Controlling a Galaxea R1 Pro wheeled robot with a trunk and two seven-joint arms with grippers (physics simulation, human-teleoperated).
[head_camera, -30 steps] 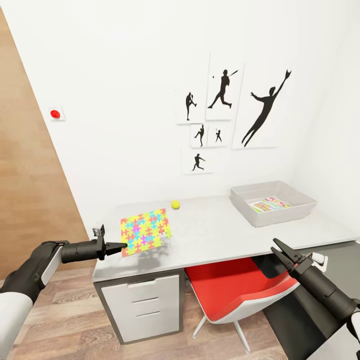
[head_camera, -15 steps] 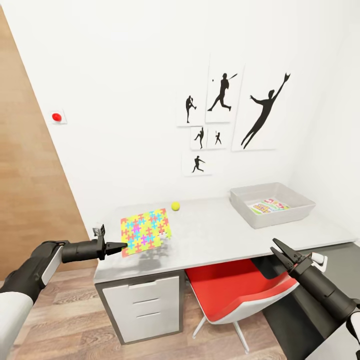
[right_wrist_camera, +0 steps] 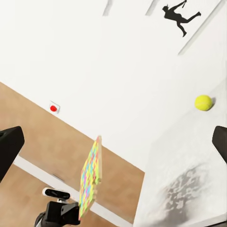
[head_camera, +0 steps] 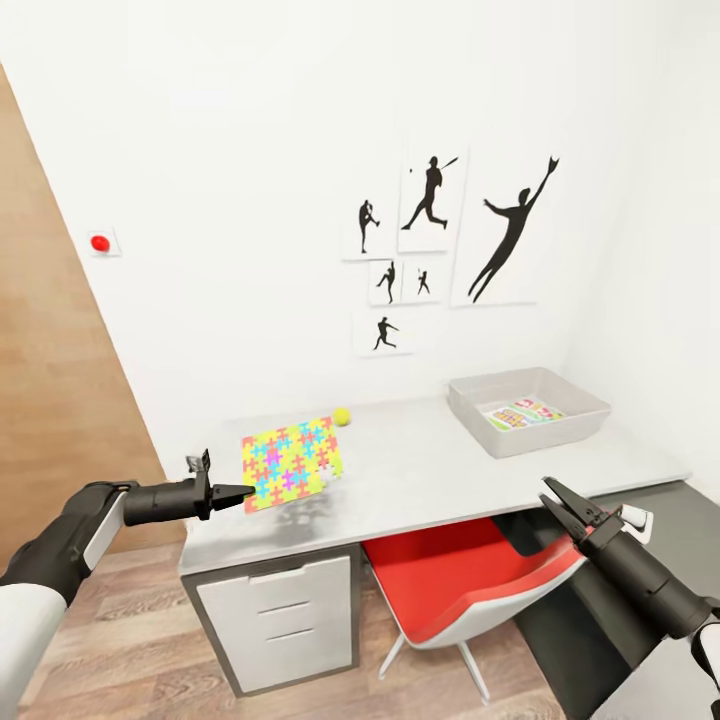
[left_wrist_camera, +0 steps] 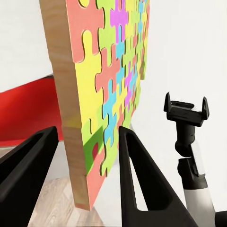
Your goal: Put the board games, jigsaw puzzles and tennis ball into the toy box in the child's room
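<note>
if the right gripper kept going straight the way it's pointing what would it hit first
Probably nothing soon: the open right gripper points up and left over the table. The wall looks first in line, with the tennis ball off to one side, though depth is unclear.

Toy box (head_camera: 470, 400) print too small to ID; chair (head_camera: 450, 590) partly under table (head_camera: 430, 480).

from my right wrist cam i've got the tennis ball (right_wrist_camera: 203, 102) sitting on the white table (right_wrist_camera: 189, 161), close to the wall. the jigsaw puzzle (right_wrist_camera: 91, 176) shows edge-on, lifted off the tabletop and pinched at its lower end by the left gripper (right_wrist_camera: 71, 209). a blotchy grey shadow (right_wrist_camera: 182, 187) lies on the table near it. up the wall there's a small red button (right_wrist_camera: 54, 108), plus a black silhouette picture (right_wrist_camera: 179, 14). my own right fingers (right_wrist_camera: 8, 147) frame the shot, spread wide apart.
</note>
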